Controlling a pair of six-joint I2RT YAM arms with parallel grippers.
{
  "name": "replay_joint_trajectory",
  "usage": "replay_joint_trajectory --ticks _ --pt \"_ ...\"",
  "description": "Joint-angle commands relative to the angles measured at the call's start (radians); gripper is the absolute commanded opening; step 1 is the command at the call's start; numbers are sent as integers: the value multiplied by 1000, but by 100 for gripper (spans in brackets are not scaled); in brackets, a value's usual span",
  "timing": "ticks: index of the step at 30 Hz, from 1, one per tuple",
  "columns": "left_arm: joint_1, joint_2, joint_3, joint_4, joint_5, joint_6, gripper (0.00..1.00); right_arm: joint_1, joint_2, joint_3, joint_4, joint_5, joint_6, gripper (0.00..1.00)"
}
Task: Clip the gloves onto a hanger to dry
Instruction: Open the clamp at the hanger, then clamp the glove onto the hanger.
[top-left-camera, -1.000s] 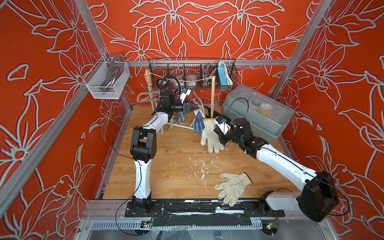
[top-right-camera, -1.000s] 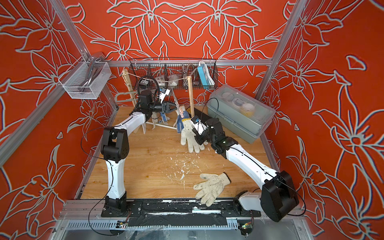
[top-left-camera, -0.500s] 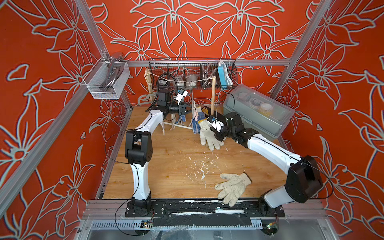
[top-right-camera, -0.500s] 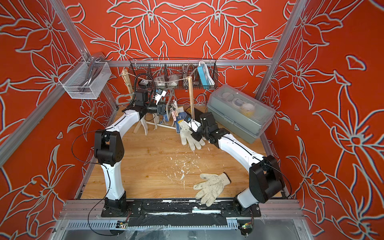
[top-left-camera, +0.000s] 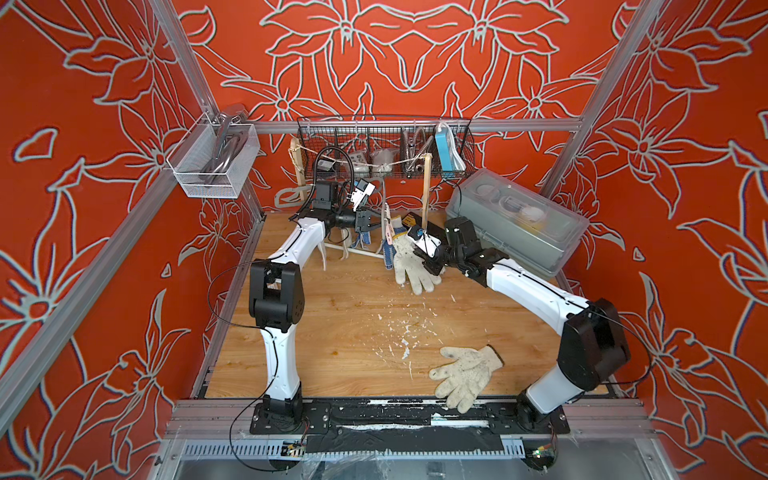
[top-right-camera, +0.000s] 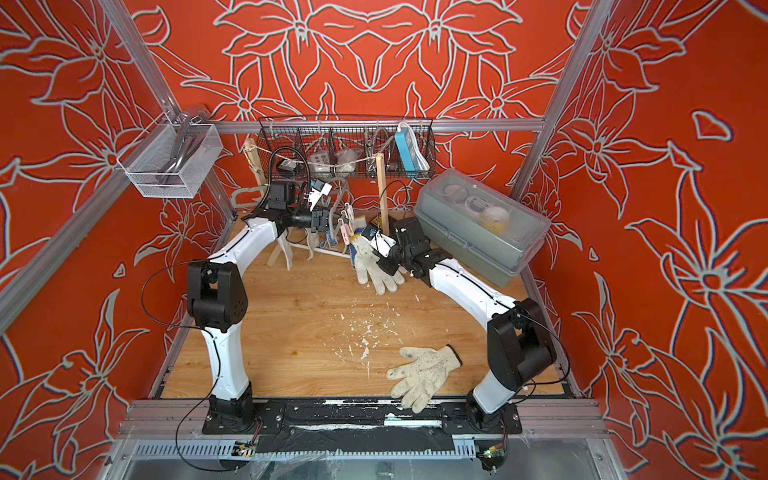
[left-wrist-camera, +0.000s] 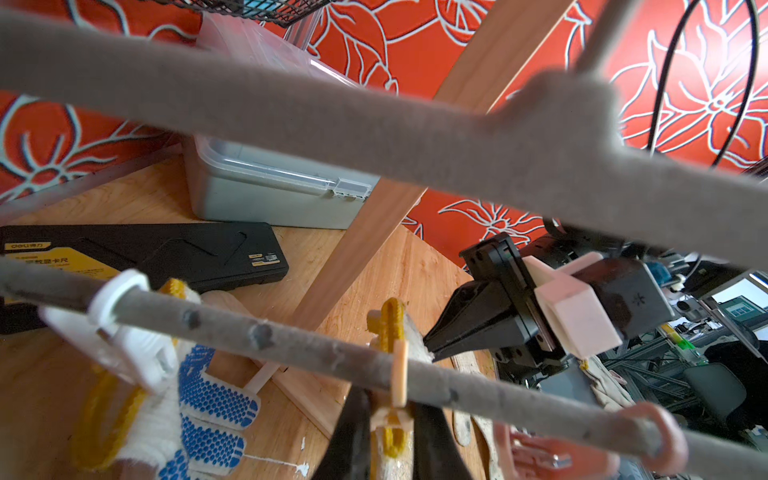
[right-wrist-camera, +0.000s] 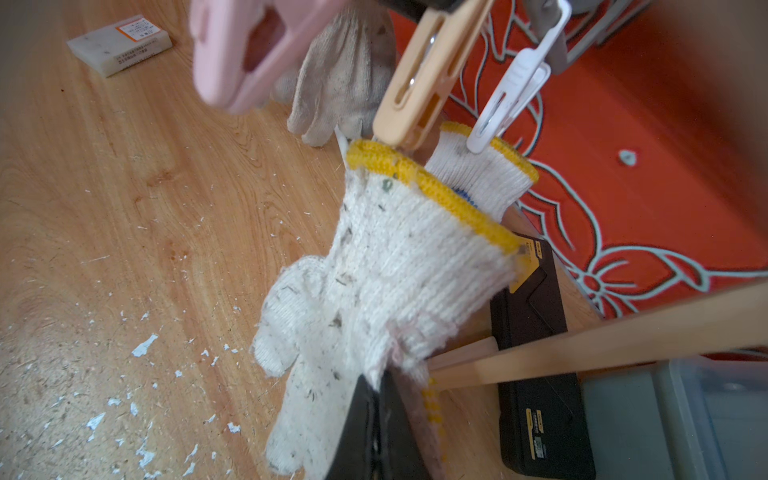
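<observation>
Five gloves in view. The held glove has its yellow-edged cuff up at the hanger bar and its fingers hanging down toward the bench. Its long axis is near upright, slightly tilted.

The right gripper has its jaws pressed together, pinching this glove's knit near the cuff. The left gripper leaves only a narrow gap, with one finger on each side of the beige clip, squeezing it. The clip tip touches the yellow cuff edge, but I can't tell if it bites yet.

A blue-dotted glove sits just beside the held one, hung by its cuff from a white clip, fingers down. An off-white glove is further along the hanger, also fingers down. A pink clip on the same bar is blurred.

The loose glove lies flat on the bench by the front edge on the right arm's side, well apart from the hanger. Its long axis runs diagonal, cuff toward back-right, fingertips reaching the front rail.
</observation>
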Motion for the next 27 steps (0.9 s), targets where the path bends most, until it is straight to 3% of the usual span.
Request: replay_joint_trajectory --ticks 1,22,27 --pt "3 -19 18 -55 24 24 14 1 20 47 8 -25 -4 0" --pt "3 -2 42 -118 -6 68 13 14 68 129 26 -62 31 0" --pt "3 -4 47 -129 -47 80 18 15 79 138 14 -88 32 0"
